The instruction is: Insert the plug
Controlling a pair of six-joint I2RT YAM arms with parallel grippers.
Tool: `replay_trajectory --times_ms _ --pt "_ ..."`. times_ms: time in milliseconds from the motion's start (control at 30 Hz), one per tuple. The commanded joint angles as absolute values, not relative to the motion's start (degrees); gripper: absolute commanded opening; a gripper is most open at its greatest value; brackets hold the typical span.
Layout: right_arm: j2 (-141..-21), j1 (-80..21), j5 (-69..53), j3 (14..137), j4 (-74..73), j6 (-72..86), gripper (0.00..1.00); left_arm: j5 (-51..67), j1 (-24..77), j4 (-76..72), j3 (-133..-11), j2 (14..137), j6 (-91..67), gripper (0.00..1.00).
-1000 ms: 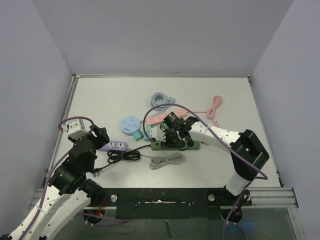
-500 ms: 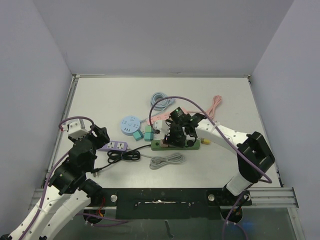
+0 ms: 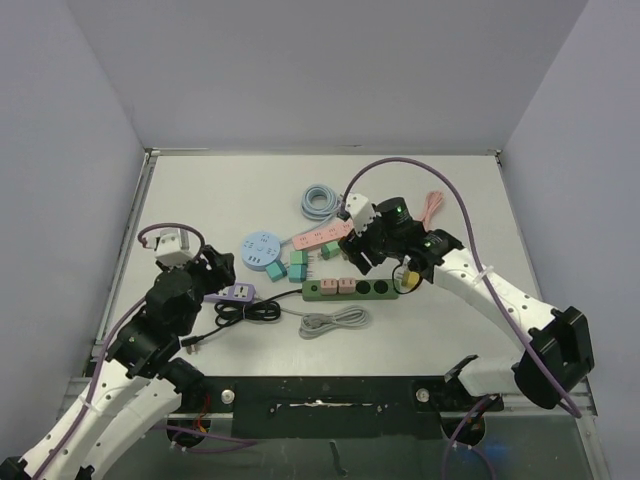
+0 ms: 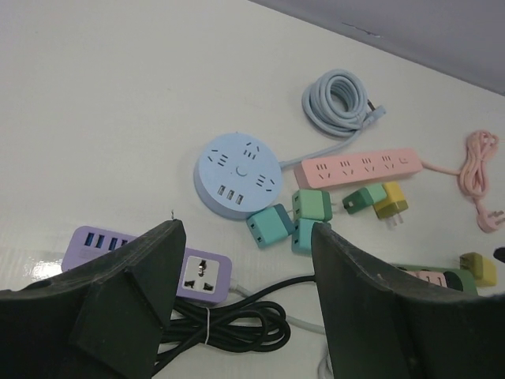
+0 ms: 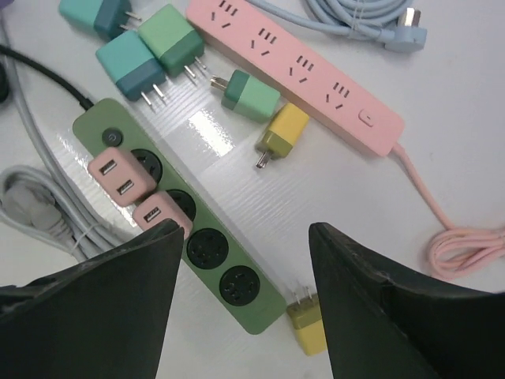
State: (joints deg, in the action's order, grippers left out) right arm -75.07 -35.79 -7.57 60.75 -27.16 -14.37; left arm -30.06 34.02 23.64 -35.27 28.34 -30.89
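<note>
Right wrist view gives you the clearest look: the right gripper (image 5: 243,230) is spread wide with nothing between its fingers (image 5: 102,308), hanging over the green power strip (image 5: 95,122). Two pink plugs (image 5: 122,178) sit side by side in the sockets nearest the strip's switch, and the two round sockets (image 5: 237,288) beyond them are free. A yellow plug (image 5: 306,324) lies on the table just beside the strip's far end, prongs turned toward it. Between the green strip and the pink power strip (image 5: 296,67) you have a second yellow plug (image 5: 282,130) and a light green plug (image 5: 251,93), both loose on the table. Three teal and green plugs (image 5: 130,67) cluster near the switch end.

On the other side, your left gripper (image 4: 246,229) is also parted and empty. It is over the purple power strip (image 4: 201,272), which shows between its fingers (image 4: 142,268) with a tied black cable (image 4: 229,328) just below it. Beyond it lie the round blue socket hub (image 4: 237,174) and a coiled blue cable (image 4: 339,101).

From the top camera, a grey cable (image 3: 333,321) rests just in front of the green strip, and a pink cable (image 3: 432,208) lies well apart toward the far right.
</note>
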Motion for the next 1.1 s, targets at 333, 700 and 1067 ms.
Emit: replay_trajectory --times_ms 333,700,1067 --pt "-98.26 -34.72 14.35 74.62 -24.00 23.71 0.63 -18.69 33.58 15.46 -33.19 34.50 -33.94 0.64" --pt "-109.52 -34.72 12.74 81.45 -26.44 22.47 0.44 -15.86 33.49 14.21 -31.85 35.39 -35.50 0.64" --pt "-112.56 -34.46 10.26 81.70 -27.60 21.18 0.43 -16.00 33.48 13.32 -32.28 36.70 -35.07 0.64"
